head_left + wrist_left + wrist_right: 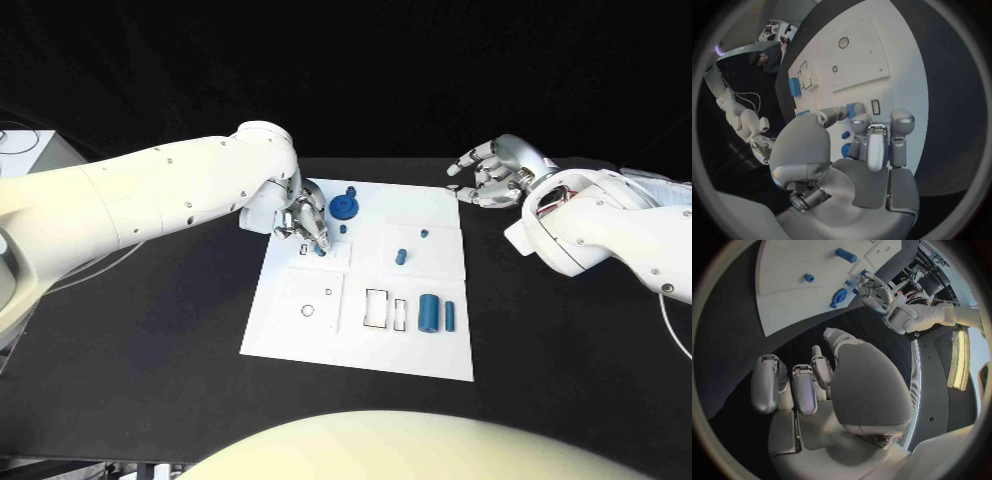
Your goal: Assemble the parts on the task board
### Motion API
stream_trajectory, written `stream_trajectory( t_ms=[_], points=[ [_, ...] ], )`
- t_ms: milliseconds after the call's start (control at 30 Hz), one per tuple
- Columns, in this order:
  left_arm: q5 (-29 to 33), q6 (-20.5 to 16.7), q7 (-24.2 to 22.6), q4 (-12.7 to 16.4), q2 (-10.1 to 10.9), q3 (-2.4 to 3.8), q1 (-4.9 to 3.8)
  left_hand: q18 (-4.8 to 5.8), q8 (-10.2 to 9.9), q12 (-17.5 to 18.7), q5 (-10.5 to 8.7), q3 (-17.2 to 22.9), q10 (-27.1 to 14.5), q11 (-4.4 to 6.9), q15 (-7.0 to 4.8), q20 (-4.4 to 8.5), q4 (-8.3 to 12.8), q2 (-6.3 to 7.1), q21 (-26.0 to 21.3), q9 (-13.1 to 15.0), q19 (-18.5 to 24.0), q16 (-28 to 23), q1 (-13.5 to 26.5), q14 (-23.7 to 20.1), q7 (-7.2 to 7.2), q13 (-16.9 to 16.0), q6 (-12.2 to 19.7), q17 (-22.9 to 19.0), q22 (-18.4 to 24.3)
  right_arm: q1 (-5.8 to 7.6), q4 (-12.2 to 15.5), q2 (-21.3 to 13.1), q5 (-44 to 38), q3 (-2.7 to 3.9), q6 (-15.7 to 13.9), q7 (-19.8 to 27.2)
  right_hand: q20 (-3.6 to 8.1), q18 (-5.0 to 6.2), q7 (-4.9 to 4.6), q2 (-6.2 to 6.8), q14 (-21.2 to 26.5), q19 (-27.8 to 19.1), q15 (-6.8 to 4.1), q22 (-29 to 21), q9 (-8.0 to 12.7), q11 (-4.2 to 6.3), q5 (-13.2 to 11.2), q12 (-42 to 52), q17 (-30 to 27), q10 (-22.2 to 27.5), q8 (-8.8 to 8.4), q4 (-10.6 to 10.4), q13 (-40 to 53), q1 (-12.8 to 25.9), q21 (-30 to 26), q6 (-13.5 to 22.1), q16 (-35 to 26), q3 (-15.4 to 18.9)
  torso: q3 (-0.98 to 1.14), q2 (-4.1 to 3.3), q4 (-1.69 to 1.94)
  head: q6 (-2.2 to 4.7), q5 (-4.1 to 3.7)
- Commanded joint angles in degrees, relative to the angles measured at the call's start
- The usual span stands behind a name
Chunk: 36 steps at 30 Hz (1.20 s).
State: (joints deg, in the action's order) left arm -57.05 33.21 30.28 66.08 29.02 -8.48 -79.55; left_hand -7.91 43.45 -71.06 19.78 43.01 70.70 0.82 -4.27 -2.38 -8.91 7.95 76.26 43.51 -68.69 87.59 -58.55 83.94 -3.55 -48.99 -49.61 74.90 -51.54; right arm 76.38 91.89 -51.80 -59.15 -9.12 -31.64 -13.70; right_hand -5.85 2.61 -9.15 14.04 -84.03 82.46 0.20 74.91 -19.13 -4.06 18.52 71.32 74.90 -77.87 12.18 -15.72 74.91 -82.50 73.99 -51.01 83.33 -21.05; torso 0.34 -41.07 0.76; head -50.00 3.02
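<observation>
The white task board [296, 335] lies mid-table. My left hand [303, 220] hovers over its far left part and pinches a small blue part [320, 250] between thumb and a finger, just above a small rectangular slot [875, 106]; the pinched piece [856, 108] sits at the fingertips of that hand [870, 150]. A round blue wheel [343, 207] lies beside it. Two small blue pegs [424, 233] [401, 257] stand mid-board. A thick blue cylinder [428, 313] and a thinner one [450, 316] lie at the right. My right hand [490, 170] hangs off the board's far right corner, holding nothing.
Empty cut-outs mark the board: a round hole [307, 310] and rectangular slots [376, 307] near the cylinders. Black table [577, 350] surrounds the board on all sides. A white box [22, 150] stands at the far left edge.
</observation>
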Motion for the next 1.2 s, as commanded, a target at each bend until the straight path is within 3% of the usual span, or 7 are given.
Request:
stream_trajectory(
  t_ms=[33, 500, 1200],
  points=[
    [-1.18, -1.53, 0.75, 0.13, -0.21, -0.58, 0.99, 0.79, -0.4, -0.69, -0.33, 8.72, 0.94, 0.13, 0.11, 0.05, 8.87, -0.93, 0.08, -0.11, -0.4, 0.38, -0.63, 4.41, 0.34, -1.0, -0.58, 8.85, -0.16, -0.03, 0.12, -0.02, -0.27, 0.0, 0.48, 0.37, 0.03, 1.06, -0.04, 0.23, -3.14, -0.19, -0.37, 6.41, -0.07, -0.05, 0.14, -0.08, 5.67, 0.42, 0.33, -0.09, 0.2, 0.17, -0.38, 0.52, -0.21, -0.33, 0.05, -0.03, -0.02, 0.0, 0.06],
    [-0.21, -0.02, 0.81, 0.29, -0.01, -0.6, 1.02, 0.92, -0.78, -2.22, -0.28, 7.79, 3.15, 0.47, -0.09, 0.19, 8.49, -0.86, 0.26, -0.41, -0.91, 1.11, -0.34, 5.0, 0.78, -4.73, -2.03, 11.1, -0.8, -0.03, 0.18, -0.18, -0.27, 0.0, 0.45, 0.36, 0.04, 1.08, -0.05, 0.25, -3.13, -0.23, -0.37, 6.37, -0.07, -0.05, 0.28, -0.12, 5.64, 0.45, 0.36, -0.08, 0.16, 0.17, -0.47, 0.54, -0.24, -0.4, 0.06, -0.07, -0.06, 0.0, -0.06],
    [-0.17, -0.87, 0.74, 0.8, -0.05, -0.59, 1.03, 0.93, -2.07, -1.62, -0.59, 3.2, 3.69, 0.75, -0.32, 0.45, 5.48, 0.31, -0.15, -0.95, -0.99, 1.05, 1.88, 4.94, 1.2, -5.38, -3.2, 11.02, -0.52, -0.03, 0.2, -0.27, -0.27, 0.0, 0.42, 0.41, 0.04, 1.08, -0.05, 0.29, -3.13, -0.22, -0.37, 6.38, -0.07, -0.05, 0.46, -0.1, 5.65, 0.44, 0.4, -0.06, 0.16, 0.17, -0.47, 0.57, -0.24, -0.51, 0.05, -0.03, -0.04, 0.0, -0.18]
  ],
)
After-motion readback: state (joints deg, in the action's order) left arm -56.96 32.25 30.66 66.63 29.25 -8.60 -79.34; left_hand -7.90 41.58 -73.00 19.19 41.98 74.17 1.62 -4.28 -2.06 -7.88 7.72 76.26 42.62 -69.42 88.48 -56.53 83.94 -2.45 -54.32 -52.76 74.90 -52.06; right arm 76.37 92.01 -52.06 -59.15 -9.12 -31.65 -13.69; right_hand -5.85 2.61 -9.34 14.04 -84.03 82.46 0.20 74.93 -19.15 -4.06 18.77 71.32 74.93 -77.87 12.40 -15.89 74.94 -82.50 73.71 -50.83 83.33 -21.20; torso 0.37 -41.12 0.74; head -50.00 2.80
